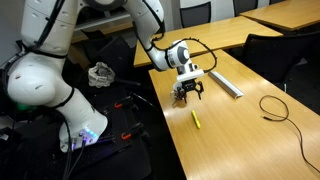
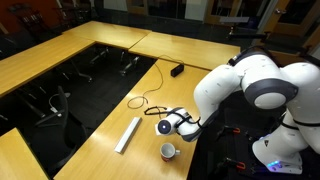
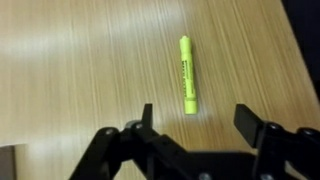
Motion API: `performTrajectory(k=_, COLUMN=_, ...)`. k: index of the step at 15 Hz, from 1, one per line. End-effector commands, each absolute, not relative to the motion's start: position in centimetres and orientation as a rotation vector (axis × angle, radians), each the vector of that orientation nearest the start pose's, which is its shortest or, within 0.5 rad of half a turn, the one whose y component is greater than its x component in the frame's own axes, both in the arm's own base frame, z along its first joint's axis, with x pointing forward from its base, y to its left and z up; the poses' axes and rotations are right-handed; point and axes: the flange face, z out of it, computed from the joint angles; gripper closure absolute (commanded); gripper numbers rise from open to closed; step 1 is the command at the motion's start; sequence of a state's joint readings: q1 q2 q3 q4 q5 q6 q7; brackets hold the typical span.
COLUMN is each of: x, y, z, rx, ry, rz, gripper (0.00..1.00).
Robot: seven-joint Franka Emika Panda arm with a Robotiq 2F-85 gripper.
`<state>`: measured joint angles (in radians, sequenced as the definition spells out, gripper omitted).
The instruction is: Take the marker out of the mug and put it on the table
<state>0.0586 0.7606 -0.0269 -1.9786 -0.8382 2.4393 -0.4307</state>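
Note:
The yellow marker [image 3: 187, 75] lies flat on the wooden table [image 3: 70, 60], just beyond my fingertips in the wrist view. It also shows in an exterior view [image 1: 196, 119]. My gripper [image 3: 196, 120] is open and empty and hovers above the table, with the marker's near end between the lines of its two fingers. It shows in both exterior views [image 1: 187, 92] [image 2: 165, 127]. The white mug [image 2: 169, 151] stands upright near the table's edge, just beside the gripper. I cannot make out the mug in the wrist view.
A long flat grey bar [image 1: 226, 84] [image 2: 128, 134] lies on the table past the gripper. A black cable [image 1: 275, 105] [image 2: 148, 101] loops further along. The table edge [image 1: 165, 120] runs close to the gripper. Chairs and more tables stand behind.

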Motion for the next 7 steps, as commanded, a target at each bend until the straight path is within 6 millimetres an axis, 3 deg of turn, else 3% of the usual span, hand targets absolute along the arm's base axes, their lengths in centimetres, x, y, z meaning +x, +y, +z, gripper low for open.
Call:
performTrajectory(k=1, x=55.1, y=0.7, z=11.3, rx=-2.928, ry=-1.703, rz=0.478, gripper=0.0)
performTrajectory(k=4, x=55.3, y=-0.2, z=15.4, rx=-3.006, ry=-1.441, rz=0.338, gripper=0.0)
performTrajectory(k=7, x=55.1, y=-0.6, z=18.4, rx=-3.046, ry=-1.224, rz=0.156, gripper=0.0)
